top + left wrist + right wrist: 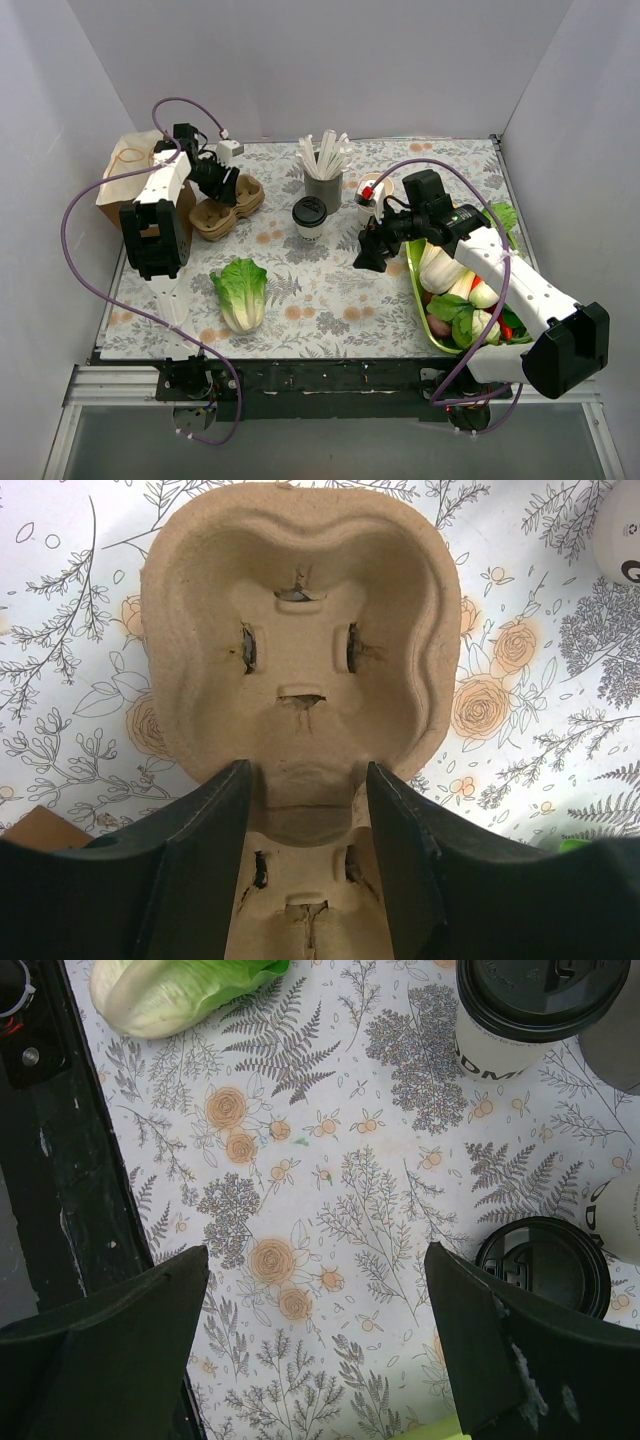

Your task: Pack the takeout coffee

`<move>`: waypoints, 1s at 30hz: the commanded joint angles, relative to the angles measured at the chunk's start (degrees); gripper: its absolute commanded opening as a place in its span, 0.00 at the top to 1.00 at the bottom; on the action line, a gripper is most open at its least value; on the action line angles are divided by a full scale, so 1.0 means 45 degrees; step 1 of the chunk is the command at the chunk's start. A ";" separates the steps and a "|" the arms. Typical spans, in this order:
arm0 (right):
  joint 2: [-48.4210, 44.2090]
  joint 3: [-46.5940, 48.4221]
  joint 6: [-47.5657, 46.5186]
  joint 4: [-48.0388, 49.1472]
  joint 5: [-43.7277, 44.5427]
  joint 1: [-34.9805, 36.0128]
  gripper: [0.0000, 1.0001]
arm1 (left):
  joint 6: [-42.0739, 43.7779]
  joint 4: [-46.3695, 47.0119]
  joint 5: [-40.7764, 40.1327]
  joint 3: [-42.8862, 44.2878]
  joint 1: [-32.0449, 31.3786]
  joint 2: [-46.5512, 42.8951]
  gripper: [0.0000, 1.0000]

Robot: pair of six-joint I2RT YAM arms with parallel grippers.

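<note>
Floral-print cloth (pixel 330 300) covers the table, with white walls on three sides.

Takeout coffee (pixel 309 217) stands upright near table centre, black lid on, touching nothing. In the right wrist view it sits at the top edge (pixel 530 1010).

Clock bearings from the cup, top view:
- 12 to 1 o'clock, near: grey cup of white sticks (pixel 323 180).
- 2 o'clock: cream cup (pixel 370 195).
- 4 o'clock, near: right gripper (pixel 365 258), over bare cloth. Its jaws are spread wide with nothing between them (pixel 315 1260). A second black lid (pixel 545 1260) lies just beside its right finger (on a cup or loose, cannot tell).
- 4 o'clock, farther out: green tray (pixel 415 290) heaped with vegetables.
- 7 o'clock: lettuce (pixel 240 292), lying on its side.
- 9 o'clock: pulp cup carrier (pixel 228 205), wells empty.
- 9 to 10 o'clock, at the cloth's edge: brown paper bag (pixel 130 180).

Left gripper (pixel 222 188) is down on the carrier. In its wrist view the fingers (pixel 210 850) bracket the raised ridge between two wells (pixel 308 780), jaws part-way closed and not yet closed on the pulp.
</note>
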 commanded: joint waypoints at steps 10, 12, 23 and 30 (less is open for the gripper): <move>-0.0062 -0.0193 0.0115 0.0535 -0.0219 -0.0069 0.04 | -0.0434 0.0896 -0.0244 -0.0555 -0.0116 -0.0632 0.60; -0.0042 -0.0213 0.0115 0.0535 -0.0219 -0.0069 0.04 | -0.0434 0.0896 -0.0244 -0.0633 -0.0116 -0.0690 0.64; -0.0062 -0.0233 0.0096 0.0594 -0.0200 -0.0069 0.04 | -0.0879 0.0699 -0.0381 -0.0555 -0.0096 -0.1763 0.91; -0.0003 -0.0213 0.0115 0.0652 -0.0297 -0.0069 0.04 | -0.1429 0.1111 -0.0498 -0.0497 -0.0077 -0.2878 0.96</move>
